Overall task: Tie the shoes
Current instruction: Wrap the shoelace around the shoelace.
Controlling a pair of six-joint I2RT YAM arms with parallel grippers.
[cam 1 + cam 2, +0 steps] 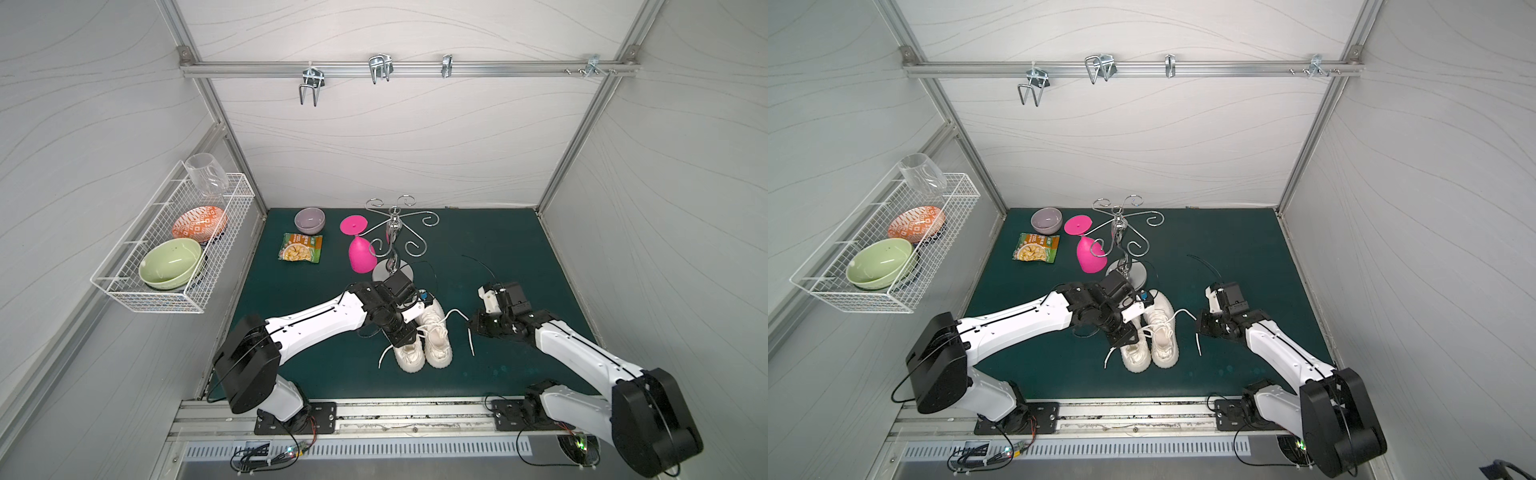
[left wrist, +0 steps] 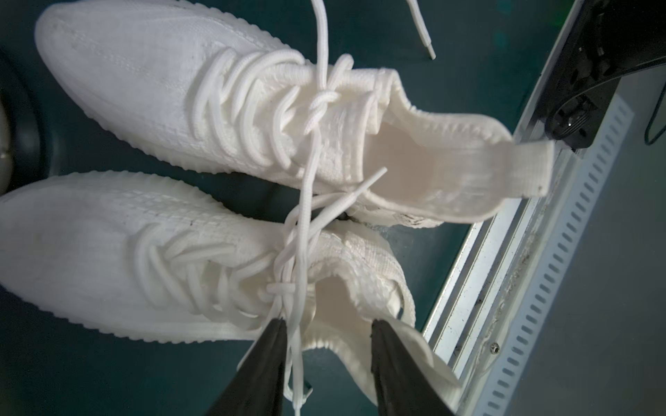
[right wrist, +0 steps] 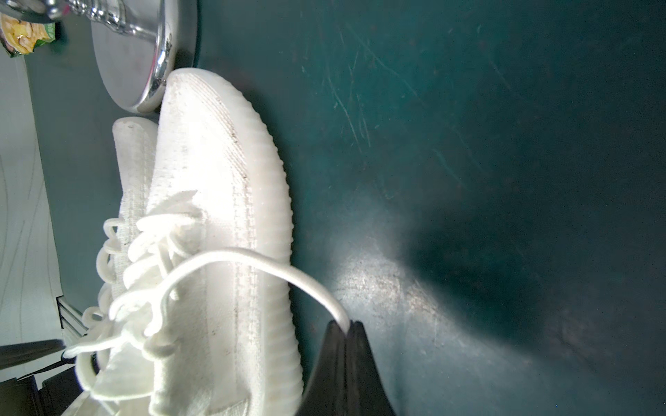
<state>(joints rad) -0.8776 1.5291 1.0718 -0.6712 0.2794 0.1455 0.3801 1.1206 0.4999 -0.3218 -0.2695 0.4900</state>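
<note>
In both top views the shoes sit side by side on the table, near the middle of its front edge, toes toward the back edge. The left end effector hangs over the left shoe. The right end effector stands just beside the right shoe, with a lace arching to it.

In the left wrist view the left end effector is released; loose strands hang along one of its jaws, unpinched.

In the right wrist view the right end effector is clenched on the lace.

The left should probably close on one strand only, clear of the knit collar, while the right holds steady tension.
</note>
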